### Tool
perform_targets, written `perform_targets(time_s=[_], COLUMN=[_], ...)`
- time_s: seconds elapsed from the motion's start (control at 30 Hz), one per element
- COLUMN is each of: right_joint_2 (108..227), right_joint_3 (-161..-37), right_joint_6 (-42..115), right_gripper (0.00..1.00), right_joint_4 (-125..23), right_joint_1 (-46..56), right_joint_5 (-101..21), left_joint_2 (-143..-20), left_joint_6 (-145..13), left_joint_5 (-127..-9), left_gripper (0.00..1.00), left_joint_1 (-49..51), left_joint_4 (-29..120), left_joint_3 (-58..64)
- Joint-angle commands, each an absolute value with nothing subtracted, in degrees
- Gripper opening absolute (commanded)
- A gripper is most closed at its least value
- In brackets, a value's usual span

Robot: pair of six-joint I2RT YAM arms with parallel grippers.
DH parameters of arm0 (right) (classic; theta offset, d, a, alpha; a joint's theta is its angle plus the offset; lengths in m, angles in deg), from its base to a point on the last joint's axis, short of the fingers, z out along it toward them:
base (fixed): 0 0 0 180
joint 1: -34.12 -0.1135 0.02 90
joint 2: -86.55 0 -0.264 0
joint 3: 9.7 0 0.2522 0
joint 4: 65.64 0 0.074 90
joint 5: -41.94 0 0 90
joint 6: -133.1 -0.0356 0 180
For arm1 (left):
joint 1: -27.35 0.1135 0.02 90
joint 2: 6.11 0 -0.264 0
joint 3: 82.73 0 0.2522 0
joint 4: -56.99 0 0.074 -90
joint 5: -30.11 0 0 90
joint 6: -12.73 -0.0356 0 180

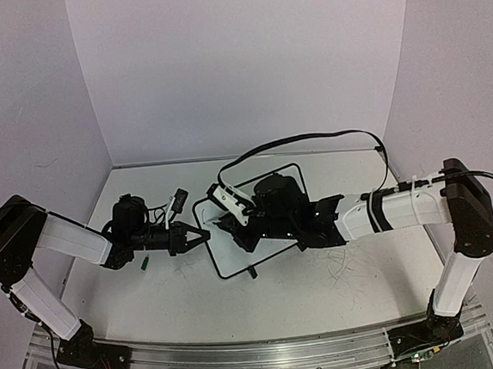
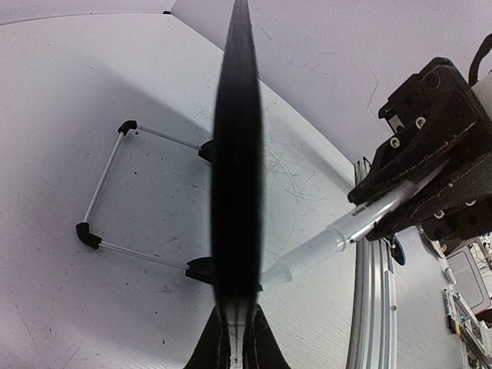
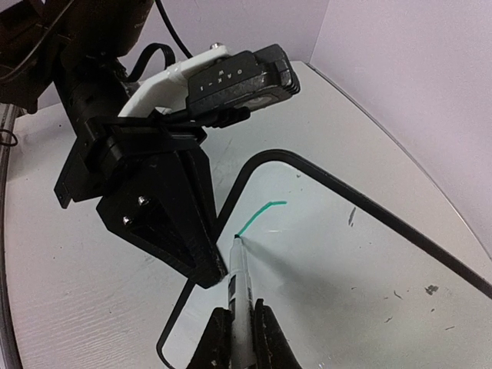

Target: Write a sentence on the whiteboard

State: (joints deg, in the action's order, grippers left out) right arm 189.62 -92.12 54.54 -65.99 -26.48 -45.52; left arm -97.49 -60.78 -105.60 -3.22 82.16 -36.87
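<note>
**Whiteboard (image 1: 233, 256) clamped at its edge, marker tip on its face**

Jaws of the left gripper (image 2: 234, 342) are clamped on the board's black-framed edge. Jaws of the right gripper (image 3: 240, 327) are closed around a marker (image 3: 237, 280). Its tip touches the board at the lower end of a short green stroke (image 3: 261, 215). The board sits at the centre of the top view, on the table (image 1: 170, 295).

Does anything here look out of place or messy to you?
A small green piece, perhaps a pen cap, lies loose on the table beside the left arm. Faint scribbled scuffs mark the tabletop right of the whiteboard.
</note>
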Motion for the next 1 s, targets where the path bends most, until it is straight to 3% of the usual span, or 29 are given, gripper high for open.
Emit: perform_targets(time_s=[0.0,0.43,0.97], right_joint_2=[189.4,182.7,188.1], right_joint_3=[-91.5,-91.3,-95.2], right_joint_6=[53.3,53.2,54.2], right_gripper=[0.00,0.00,0.00], right_joint_4=[-66.8,-69.4,-69.5], right_joint_1=[-27.0,-27.1,-27.1], right_joint_5=[-46.1,-46.0,-48.1], left_joint_2=[-95.5,-95.1,-95.9], left_joint_6=[-63.0,-63.1,-63.5], left_joint_5=[-104.3,-103.9,-103.9], left_gripper=[0.00,0.00,0.00], left_joint_1=[-3.3,-3.3,-3.3], left_joint_4=[82.8,82.4,82.3], left_joint_3=[-37.6,-38.0,-37.5])
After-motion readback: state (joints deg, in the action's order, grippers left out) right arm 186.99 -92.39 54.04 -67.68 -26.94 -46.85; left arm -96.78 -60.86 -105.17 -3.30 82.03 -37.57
